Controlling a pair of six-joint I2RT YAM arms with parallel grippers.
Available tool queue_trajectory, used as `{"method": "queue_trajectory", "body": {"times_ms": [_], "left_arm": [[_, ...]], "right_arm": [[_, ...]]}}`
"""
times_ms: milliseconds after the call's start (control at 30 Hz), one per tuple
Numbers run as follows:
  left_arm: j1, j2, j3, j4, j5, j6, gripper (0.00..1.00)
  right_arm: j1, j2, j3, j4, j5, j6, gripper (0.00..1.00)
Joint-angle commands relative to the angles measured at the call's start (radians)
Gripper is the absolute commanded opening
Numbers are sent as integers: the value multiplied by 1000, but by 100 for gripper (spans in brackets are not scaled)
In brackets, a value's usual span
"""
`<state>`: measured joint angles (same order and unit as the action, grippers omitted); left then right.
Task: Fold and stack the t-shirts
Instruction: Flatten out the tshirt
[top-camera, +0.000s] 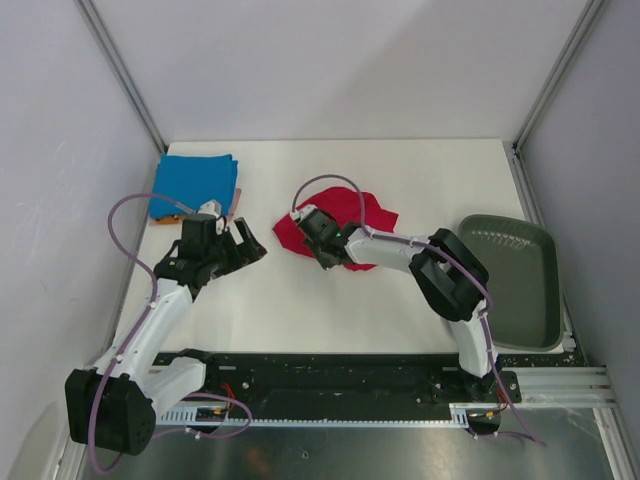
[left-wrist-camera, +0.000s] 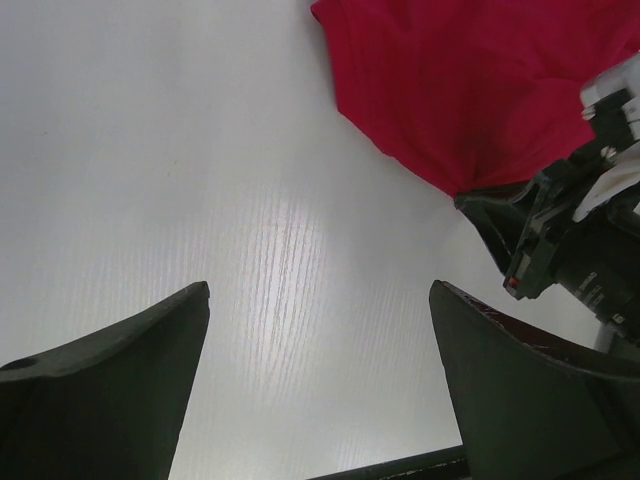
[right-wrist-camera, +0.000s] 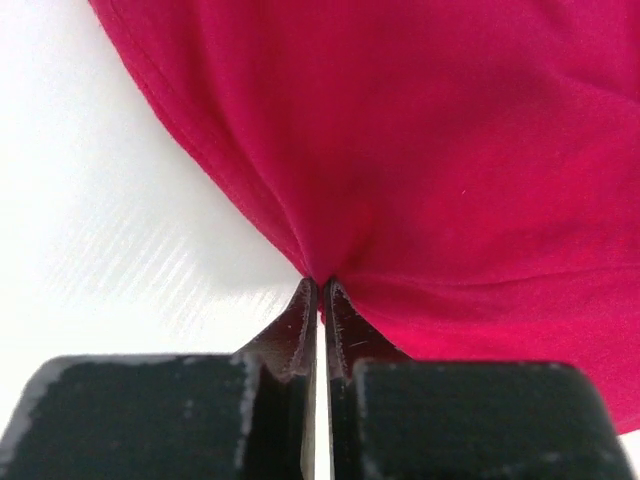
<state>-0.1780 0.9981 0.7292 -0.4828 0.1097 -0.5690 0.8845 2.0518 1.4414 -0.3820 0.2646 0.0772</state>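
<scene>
**Desk:** Where is the red t-shirt (top-camera: 352, 222)?

**Photographer:** In a rumpled, lobed heap on the white worktop (top-camera: 400, 300). The cloth is soft and matte, with a stitched hem along its near edge.

**Desk:** And the right jaws?

**Photographer:** They are at the shirt's near-left edge, pressed together on a tuck of the red cloth. The wrist view shows the two black wedge-shaped tips meeting with the fabric between them. The cloth puckers into creases that fan away from the pinch.

**Desk:** The left jaws?

**Photographer:** Spread wide just left of the red shirt, not touching it and holding nothing. Their dark, blunt tips frame bare worktop, which has a faint straight grain and a soft sheen.

**Desk:** What else is on the worktop?

**Photographer:** A blue t-shirt (top-camera: 195, 180) lies folded into a flat square, well to the left of the red one and farther back. A sliver of orange t-shirt (top-camera: 165, 212) shows under its near edge. A dark grey bin (top-camera: 512, 295), a smooth shallow tray with rounded corners, sits well to the right of the red shirt.
</scene>
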Motion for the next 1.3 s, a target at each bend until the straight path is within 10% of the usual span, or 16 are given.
{"method": "queue_trajectory", "body": {"times_ms": [0, 400, 800, 1267], "left_arm": [[8, -26, -7, 7, 13, -4, 96], [7, -9, -11, 12, 62, 16, 95], [-196, 151, 23, 105, 65, -41, 88], [-450, 570, 282, 211, -99, -184, 77]], "right_arm": [[-13, -14, 107, -58, -47, 35, 1], [-114, -91, 457, -255, -219, 178, 0], [-565, -196, 178, -183, -385, 425, 0], [-670, -134, 155, -196, -374, 434, 0]]}}
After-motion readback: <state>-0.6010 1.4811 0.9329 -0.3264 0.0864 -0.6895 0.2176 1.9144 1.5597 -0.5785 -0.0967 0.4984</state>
